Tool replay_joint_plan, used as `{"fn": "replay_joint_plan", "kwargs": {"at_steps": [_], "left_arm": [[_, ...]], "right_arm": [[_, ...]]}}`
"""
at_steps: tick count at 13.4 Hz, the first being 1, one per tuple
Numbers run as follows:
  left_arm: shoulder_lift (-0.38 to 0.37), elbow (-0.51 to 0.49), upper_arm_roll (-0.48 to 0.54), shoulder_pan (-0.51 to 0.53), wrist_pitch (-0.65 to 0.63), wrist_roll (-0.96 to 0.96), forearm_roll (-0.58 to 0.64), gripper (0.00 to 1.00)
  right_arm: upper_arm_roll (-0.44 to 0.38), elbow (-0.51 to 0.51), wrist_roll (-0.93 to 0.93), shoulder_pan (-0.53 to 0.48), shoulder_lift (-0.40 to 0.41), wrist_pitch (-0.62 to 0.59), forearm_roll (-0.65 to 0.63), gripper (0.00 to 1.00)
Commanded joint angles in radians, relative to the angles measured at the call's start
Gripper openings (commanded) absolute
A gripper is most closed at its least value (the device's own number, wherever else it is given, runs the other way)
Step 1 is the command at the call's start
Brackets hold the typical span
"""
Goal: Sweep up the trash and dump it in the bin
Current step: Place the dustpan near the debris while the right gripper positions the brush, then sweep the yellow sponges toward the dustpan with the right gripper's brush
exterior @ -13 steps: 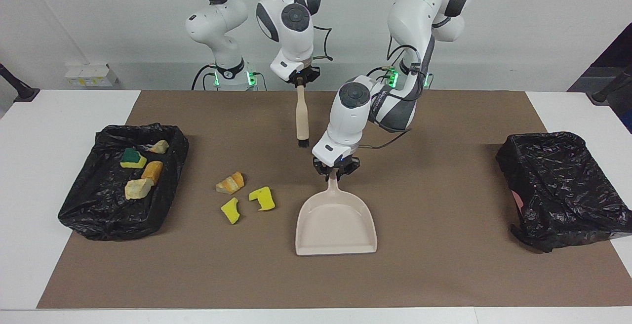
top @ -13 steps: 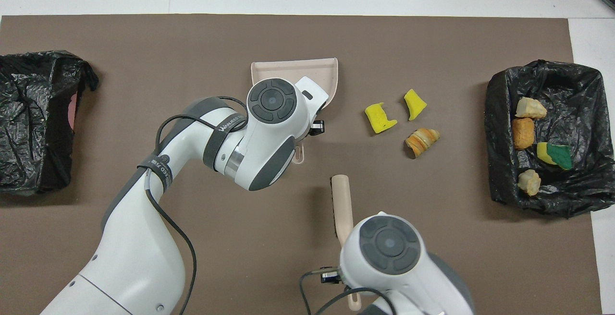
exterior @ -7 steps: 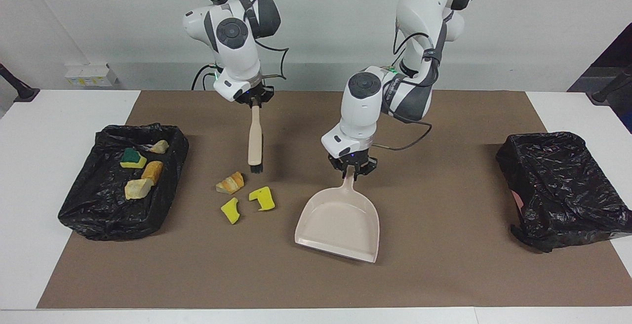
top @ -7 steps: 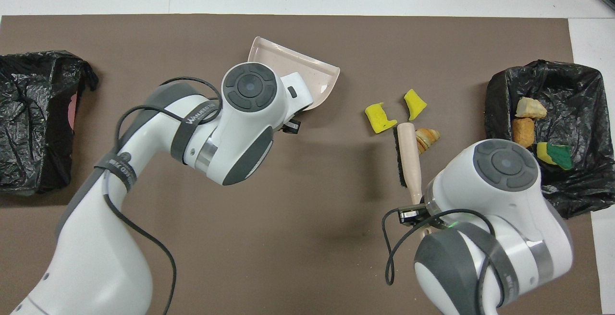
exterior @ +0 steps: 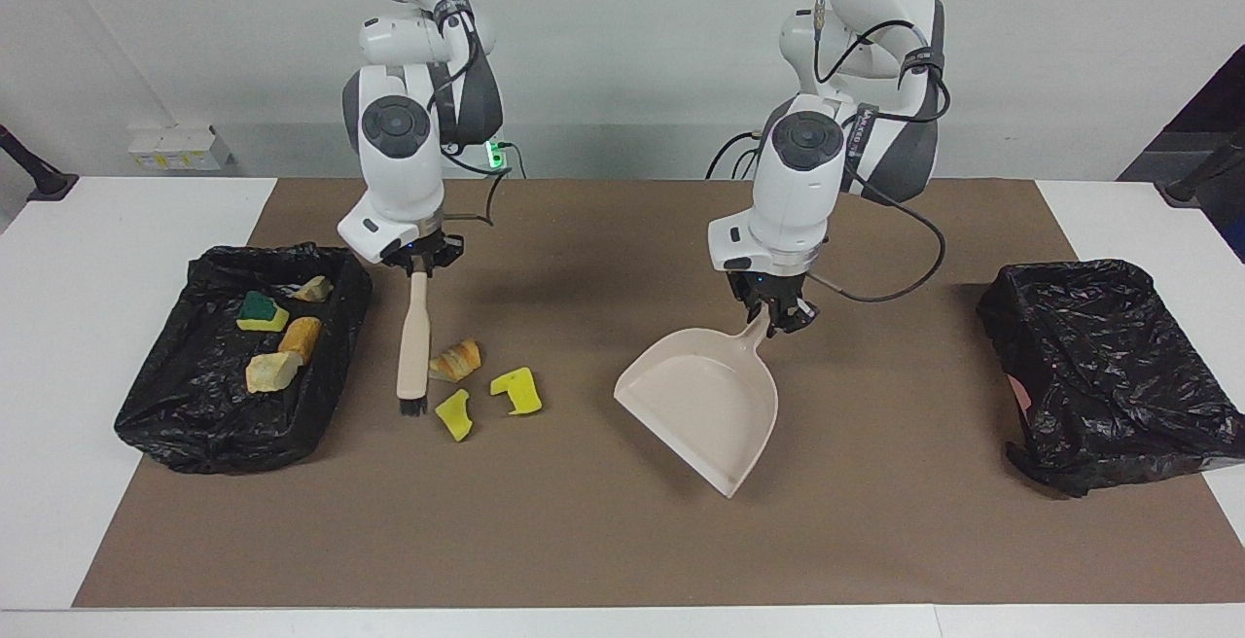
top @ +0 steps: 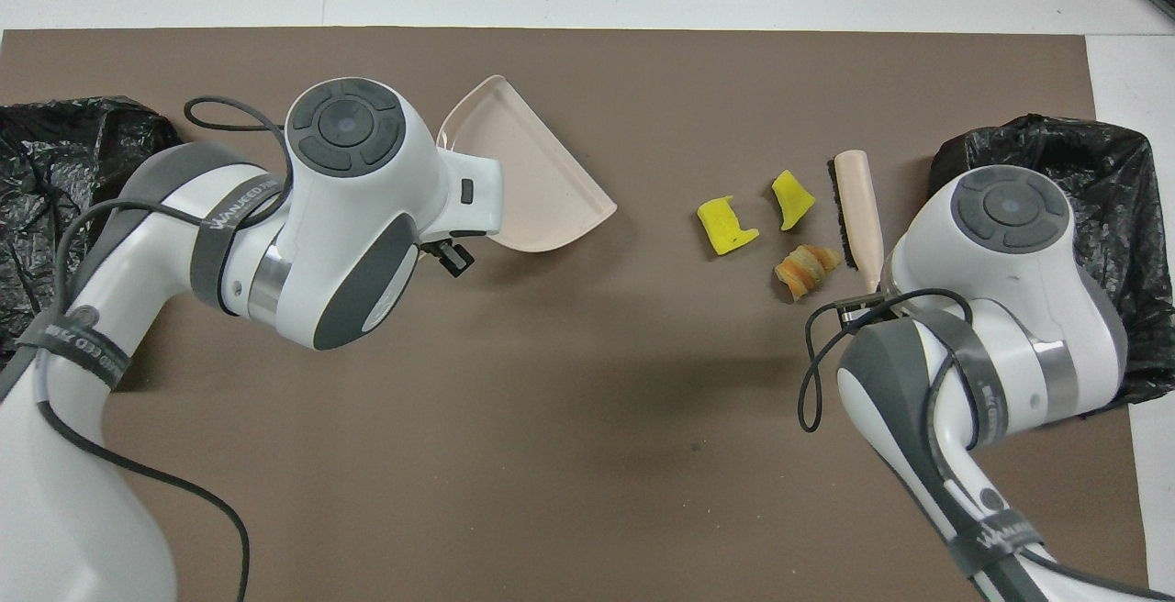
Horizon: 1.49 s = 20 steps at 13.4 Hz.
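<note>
Three loose pieces of trash lie on the brown mat: a croissant-like piece (exterior: 455,361) (top: 806,270) and two yellow sponge chunks (exterior: 454,414) (exterior: 517,391) (top: 725,224) (top: 791,198). My right gripper (exterior: 416,264) is shut on the handle of the beige brush (exterior: 413,336) (top: 858,207). The brush hangs bristles down between that trash and the black-lined bin (exterior: 156,424) (top: 1102,139). My left gripper (exterior: 778,312) is shut on the handle of the beige dustpan (exterior: 705,400) (top: 523,189). The pan is tilted, its mouth turned toward the trash with a gap of mat between.
The bin at the right arm's end holds several scraps, among them a green-backed sponge (exterior: 261,312). A second black-lined bin (exterior: 1099,366) (top: 55,171) sits at the left arm's end. The mat (exterior: 622,550) ends in white table all round.
My right arm carried the brush from the middle past the trash to the bin side of it. My left gripper shifted toward its own end and swung the dustpan's mouth toward the trash.
</note>
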Motion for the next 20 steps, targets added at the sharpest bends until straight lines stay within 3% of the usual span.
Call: {"fn": "replay_joint_plan", "kwargs": {"at_steps": [1,5,7,12,20], "left_arm": [[-0.042,-0.058,-0.008,0.021,0.007,0.176,0.008,0.0],[-0.105,-0.185,-0.012,0.036,0.023,0.365,-0.067,0.0],[-0.146,-0.278,-0.011,0.022,0.12,0.361,-0.1,0.0],[-0.137,-0.331,-0.012,-0.025,0.214,0.33,-0.104,0.0],[-0.145,-0.406,-0.014,-0.051,0.237,0.296,-0.165,0.0]], "right_arm": [[0.013,0.042,-0.066,-0.037,0.075,0.026,-0.045,0.0],[0.016,0.044,-0.134,-0.038,0.114,0.037,-0.021,0.0],[0.014,0.07,-0.121,-0.027,0.145,0.034,0.084,0.0],[0.025,0.107,-0.005,0.024,0.174,0.032,0.235,0.0],[0.025,0.108,0.06,0.146,0.189,0.069,0.359,0.0]]}}
